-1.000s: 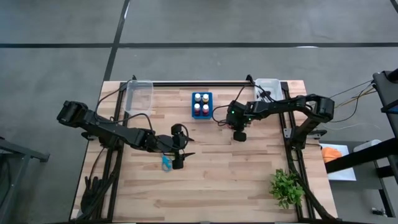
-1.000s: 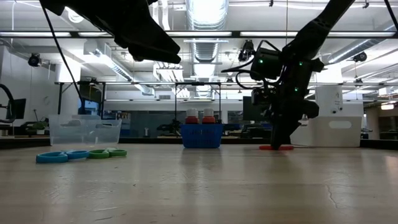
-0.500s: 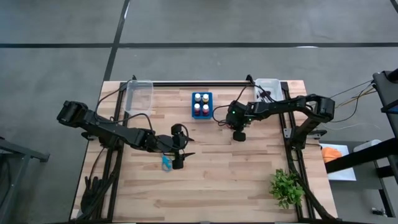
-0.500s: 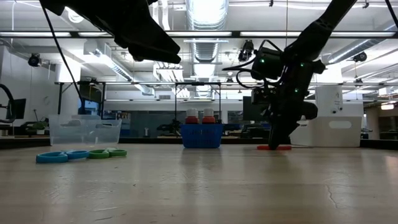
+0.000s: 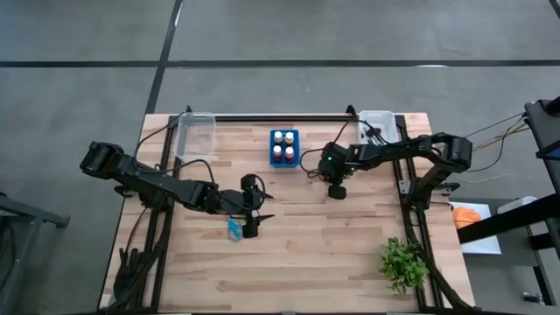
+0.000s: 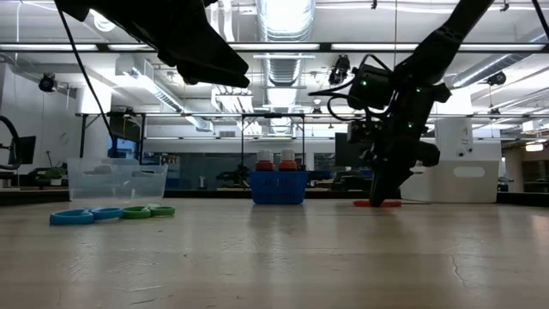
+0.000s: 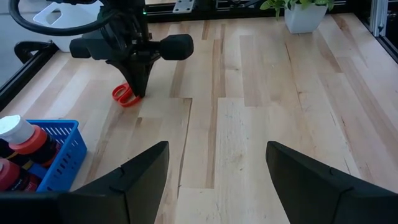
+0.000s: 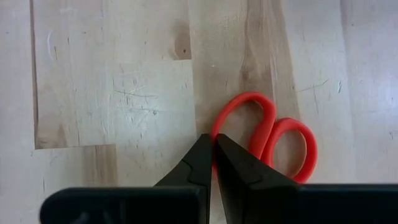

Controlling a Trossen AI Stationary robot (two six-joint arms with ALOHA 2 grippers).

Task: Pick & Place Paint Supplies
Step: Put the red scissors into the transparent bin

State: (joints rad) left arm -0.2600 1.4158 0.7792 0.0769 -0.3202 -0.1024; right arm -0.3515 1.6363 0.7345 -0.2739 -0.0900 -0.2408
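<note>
Red-handled scissors (image 8: 273, 140) lie flat on the table right of the blue bottle holder (image 5: 283, 147). My right gripper (image 8: 214, 142) points steeply down at them, shut at the edge of one handle loop; it also shows in the left wrist view (image 7: 138, 93). My left gripper (image 7: 217, 180) hangs open above the table's middle (image 5: 252, 219), with nothing between its fingers. Blue scissors (image 6: 73, 216) and green scissors (image 6: 137, 211) lie on the table beside it (image 5: 234, 229). My right gripper meets the red scissors at the outer rim of one handle loop (image 8: 219, 127). A thin red sliver shows between the two shut fingertips, so the rim seems pinched there. The fingers come from above, slanting down. The scissors lie flat on the table.
The blue holder (image 6: 277, 184) carries several small paint bottles. A clear bin (image 5: 195, 133) stands at the far left, a white bin (image 5: 376, 121) at the far right, and a green plant (image 5: 402, 262) at the near right corner. Bare wood lies along the near side.
</note>
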